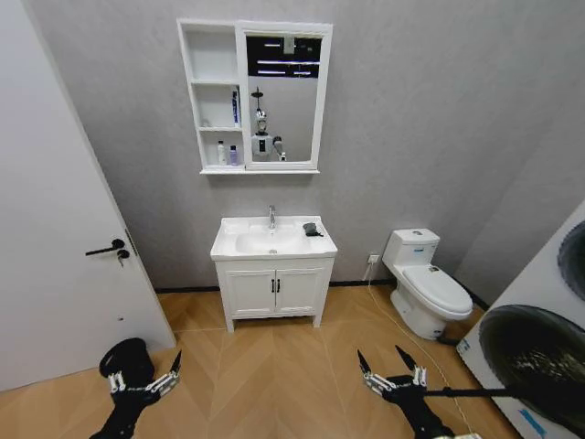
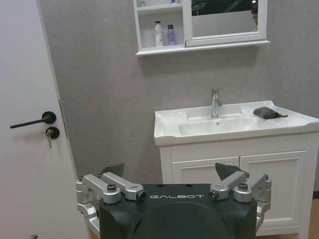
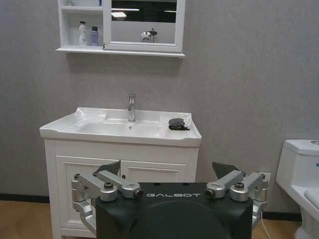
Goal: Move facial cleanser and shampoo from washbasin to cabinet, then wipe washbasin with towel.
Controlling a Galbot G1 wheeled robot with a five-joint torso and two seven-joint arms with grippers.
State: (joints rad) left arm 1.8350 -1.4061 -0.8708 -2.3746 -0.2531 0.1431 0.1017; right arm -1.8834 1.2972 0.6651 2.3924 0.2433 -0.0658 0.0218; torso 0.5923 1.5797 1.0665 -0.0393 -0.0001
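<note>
Since both bottles already sit on the white wall cabinet (image 1: pixel 211 91), you want the small dark grey folded towel (image 1: pixel 313 229) on the white ceramic washbasin (image 1: pixel 239 226) rim: soft, light, limp, so pinch its bunched middle. Left gripper (image 1: pixel 144 382) and right gripper (image 1: pixel 391 375) hang low, jaws spread, empty.

My right pincer (image 3: pixel 166 172) spread open, holding nothing, washbasin (image 3: pixel 121 128) ahead with chrome faucet (image 3: pixel 131 106), dark towel (image 3: pixel 177 124) folded on its right rim, two bottles (image 3: pixel 88 35) side by side on the cabinet (image 3: pixel 81 26) bottom shelf, toilet (image 3: pixel 301 179) far right
</note>
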